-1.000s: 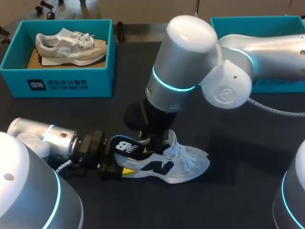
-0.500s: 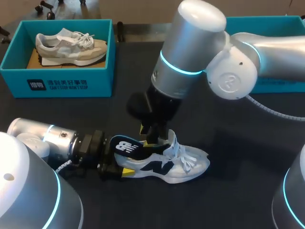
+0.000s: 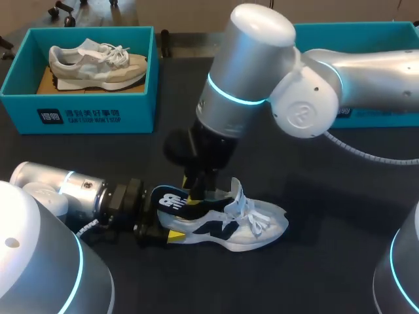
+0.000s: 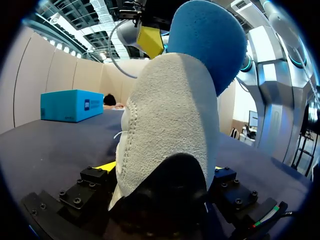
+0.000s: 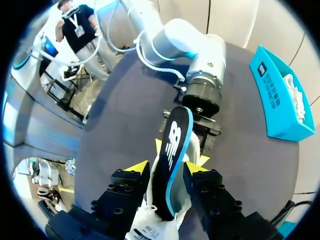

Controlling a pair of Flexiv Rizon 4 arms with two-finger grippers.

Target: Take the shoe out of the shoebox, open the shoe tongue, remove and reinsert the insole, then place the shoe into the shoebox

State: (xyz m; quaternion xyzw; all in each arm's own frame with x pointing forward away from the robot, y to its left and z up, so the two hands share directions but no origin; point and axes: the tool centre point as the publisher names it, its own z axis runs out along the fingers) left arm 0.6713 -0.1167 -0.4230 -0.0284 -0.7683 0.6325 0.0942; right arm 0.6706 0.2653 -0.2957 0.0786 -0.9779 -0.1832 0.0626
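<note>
A white and black shoe (image 3: pixel 245 227) stands upright on the dark table, toe to the right. My left gripper (image 3: pixel 156 230) is shut on its heel (image 4: pixel 170 130), one finger on each side. A black insole (image 3: pixel 171 201) with a white logo and blue underside (image 4: pixel 210 40) sticks up out of the heel opening. My right gripper (image 3: pixel 196 191) comes down from above with the insole (image 5: pixel 175 145) between its fingers. Both yellow fingertips (image 5: pixel 137 167) are on either side of it. The shoe's white collar (image 5: pixel 155 220) shows under the right gripper (image 5: pixel 167 170).
A teal shoebox (image 3: pixel 78 114) at the back left holds a beige shoe (image 3: pixel 98 62). A second teal box (image 3: pixel 366 29) stands at the back right behind my right arm. My left arm's wrist (image 5: pixel 202 95) lies low on the table behind the heel.
My right gripper has shifted left along the shoe toward the heel and its fingers have narrowed around the insole. The shoe, insole and left arm have stayed put.
</note>
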